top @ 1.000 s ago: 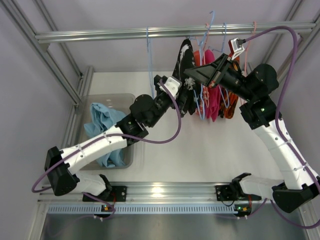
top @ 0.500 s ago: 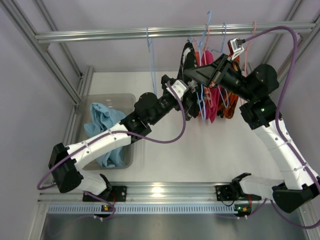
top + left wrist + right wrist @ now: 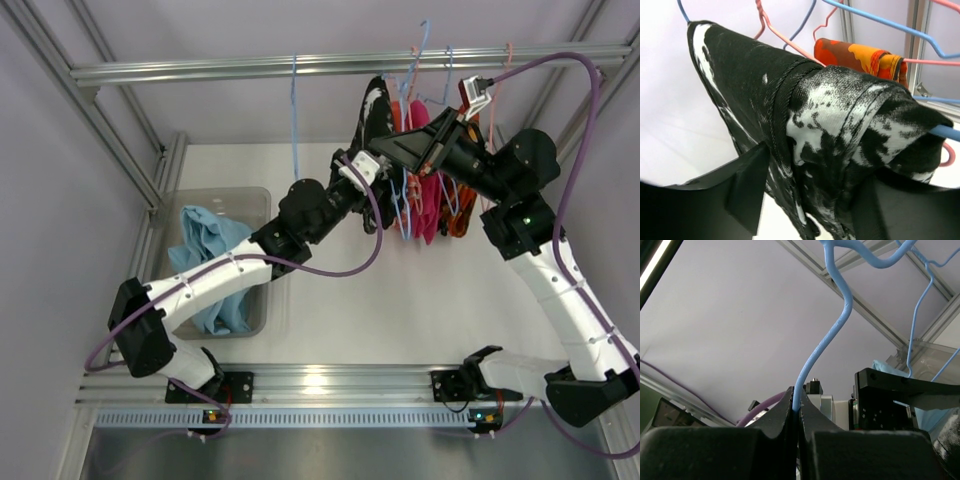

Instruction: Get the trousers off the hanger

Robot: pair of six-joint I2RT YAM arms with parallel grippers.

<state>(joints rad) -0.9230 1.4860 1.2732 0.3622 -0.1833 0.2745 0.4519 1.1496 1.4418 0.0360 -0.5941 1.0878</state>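
The black-and-white trousers (image 3: 374,112) hang folded over a blue hanger on the rail. In the left wrist view the trousers (image 3: 830,120) fill the frame, and the blue hanger bar (image 3: 946,133) pokes out at the right. My left gripper (image 3: 380,200) is open, and its jaws stand wide on either side of the hanging cloth (image 3: 812,172). My right gripper (image 3: 380,150) is shut on the blue hanger's wire (image 3: 825,340), just below the hook, with the wire pinched between the fingertips (image 3: 799,407).
A clear bin (image 3: 215,192) holding a light blue cloth (image 3: 210,250) sits at the left. An empty blue hanger (image 3: 296,120) hangs on the rail (image 3: 250,68). Pink (image 3: 425,190) and orange (image 3: 462,200) garments hang right of the trousers; the orange one also shows in the left wrist view (image 3: 860,55).
My left arm has moved slightly to the right, keeping its gripper at the trousers. The right arm has stayed on the hanger.
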